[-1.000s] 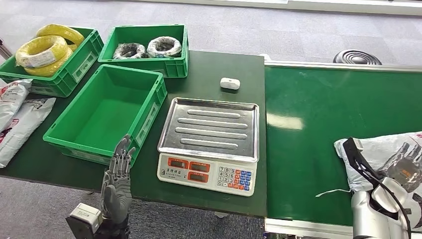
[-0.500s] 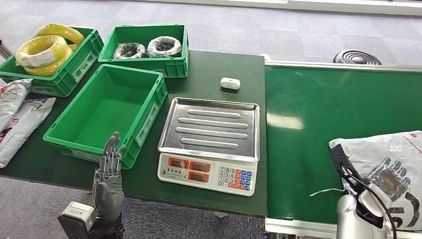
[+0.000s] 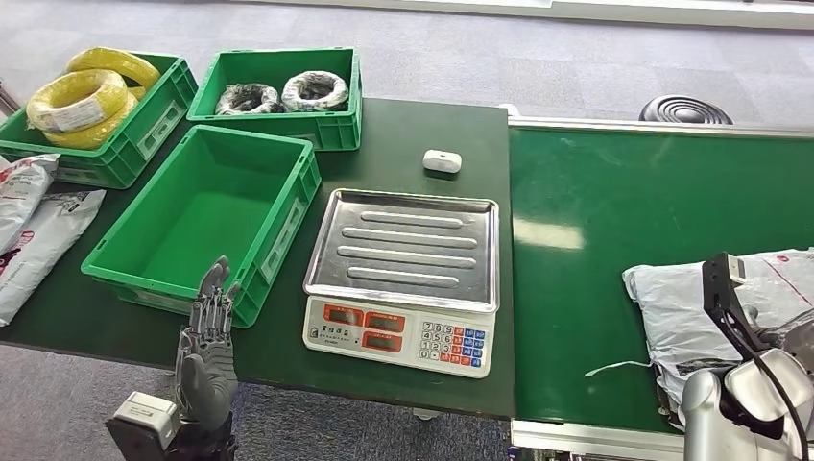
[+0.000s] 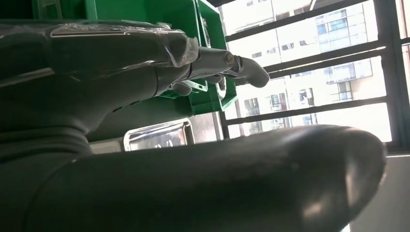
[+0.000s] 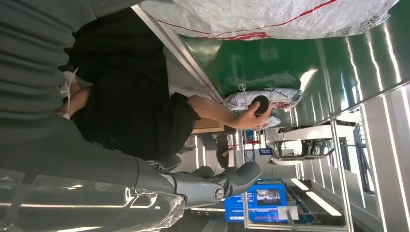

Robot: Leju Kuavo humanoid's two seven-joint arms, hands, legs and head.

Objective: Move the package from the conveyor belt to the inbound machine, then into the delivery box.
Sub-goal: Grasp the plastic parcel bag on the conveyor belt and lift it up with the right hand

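Two green plastic crates stand at the far edge of the dark table: one [image 3: 144,125] holds yellow cable coils [image 3: 79,96], the other [image 3: 278,120] grey wire coils [image 3: 317,89]. A small white oval device [image 3: 442,160] lies near them, and white printed bags [image 3: 34,226] lie at the table's left end.

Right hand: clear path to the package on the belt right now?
Probably yes. The package lies flat at the near right of the conveyor belt, and the right hand is beside it with nothing between them. The hand is open and holds nothing.
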